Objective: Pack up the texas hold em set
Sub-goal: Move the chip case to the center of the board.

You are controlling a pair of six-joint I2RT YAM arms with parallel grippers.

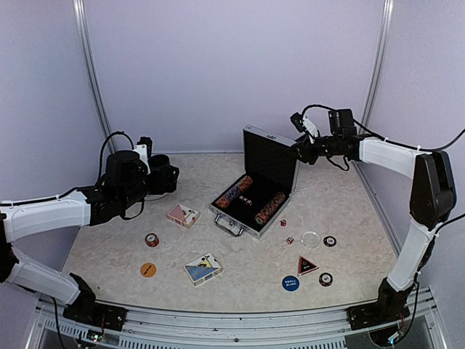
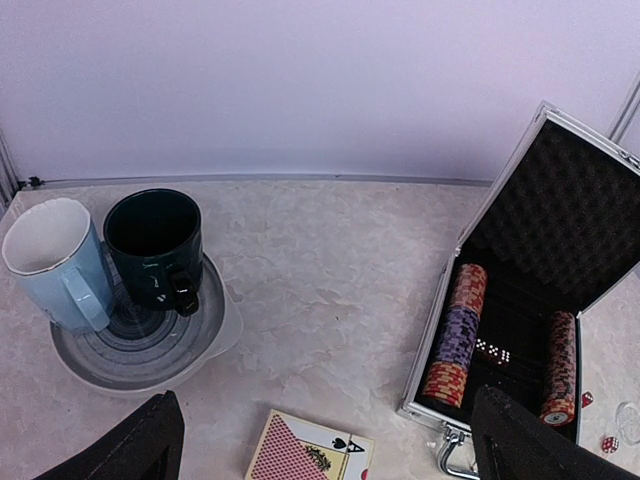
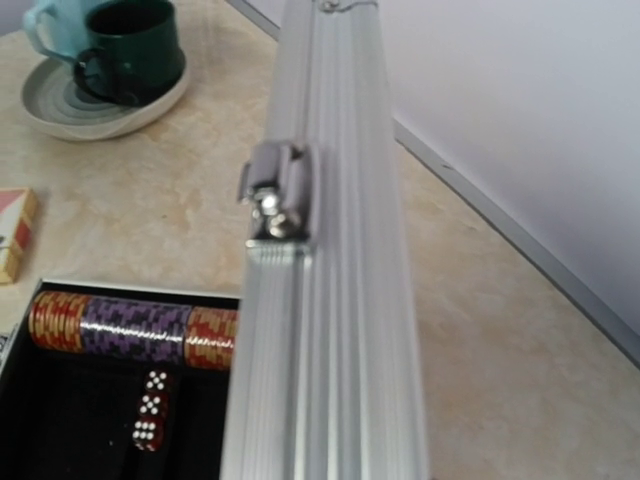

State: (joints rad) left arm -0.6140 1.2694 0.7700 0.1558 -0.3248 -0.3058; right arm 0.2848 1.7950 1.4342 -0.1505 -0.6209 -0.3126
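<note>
Right gripper [image 1: 298, 150] at lid's [image 1: 270, 156] 1 o'clock corner; clamped or not, cannot tell. Risk: closing now strands decks [image 1: 203, 269], buttons [image 1: 290, 283], loose dice [image 1: 289, 240] outside, toward 6 o'clock.

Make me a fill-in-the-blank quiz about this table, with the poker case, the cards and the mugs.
1. The silver case is ___, not shut.
2. Inside it lie ___ rows of chips.
3. Both card decks lie ___ the case, not in it.
4. The darker mug beside the light-blue mug is ___.

Missing words: open; two; outside; green.
</note>
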